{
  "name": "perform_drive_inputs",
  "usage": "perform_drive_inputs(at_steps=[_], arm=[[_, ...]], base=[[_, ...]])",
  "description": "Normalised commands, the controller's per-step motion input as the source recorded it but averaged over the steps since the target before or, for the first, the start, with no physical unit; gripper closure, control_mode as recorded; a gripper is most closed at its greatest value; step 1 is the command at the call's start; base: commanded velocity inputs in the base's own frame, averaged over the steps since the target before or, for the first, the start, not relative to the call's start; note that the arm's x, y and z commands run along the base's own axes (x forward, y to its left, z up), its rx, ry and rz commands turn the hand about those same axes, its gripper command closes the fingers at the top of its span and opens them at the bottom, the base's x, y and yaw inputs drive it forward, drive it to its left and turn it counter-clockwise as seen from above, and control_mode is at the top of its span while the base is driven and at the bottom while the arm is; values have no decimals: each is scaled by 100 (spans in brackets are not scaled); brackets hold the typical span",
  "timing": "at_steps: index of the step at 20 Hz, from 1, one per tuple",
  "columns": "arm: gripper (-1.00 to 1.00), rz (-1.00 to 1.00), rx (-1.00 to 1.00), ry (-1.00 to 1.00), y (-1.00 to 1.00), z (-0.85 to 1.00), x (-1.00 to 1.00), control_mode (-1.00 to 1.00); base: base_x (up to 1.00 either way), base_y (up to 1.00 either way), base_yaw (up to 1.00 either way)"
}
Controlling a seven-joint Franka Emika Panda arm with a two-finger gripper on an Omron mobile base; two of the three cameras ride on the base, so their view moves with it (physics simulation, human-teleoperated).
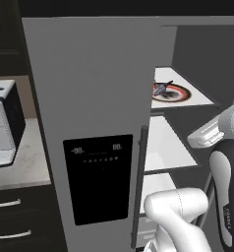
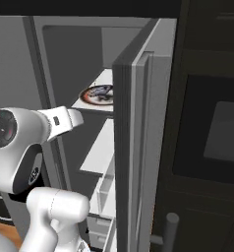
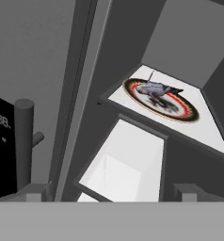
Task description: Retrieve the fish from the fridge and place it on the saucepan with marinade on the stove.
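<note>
Tool (image 3: 109,195) open; one fish (image 3: 157,89), seemingly on one plate (image 3: 180,110).

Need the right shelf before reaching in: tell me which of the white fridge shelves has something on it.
The upper shelf: it carries the red-rimmed plate with the fish on it. The shelf below shows bare white.

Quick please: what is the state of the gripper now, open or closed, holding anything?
Gripper: jaws open, holding nothing, pointed at the fish on its plate inside the fridge.
</note>
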Motion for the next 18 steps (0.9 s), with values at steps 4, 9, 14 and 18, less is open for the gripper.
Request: perform_drive_inputs(at_steps=[4, 9, 14, 18], arm=[[-100, 0, 0, 0, 0, 0, 0, 100], [-100, 0, 0, 0, 0, 0, 0, 100], [-100, 0, 0, 0, 0, 0, 0, 100], [-100, 0, 0, 0, 0, 0, 0, 100]], base=[[54, -9, 15], [58, -6, 23], [62, -1, 22], [54, 3, 6]])
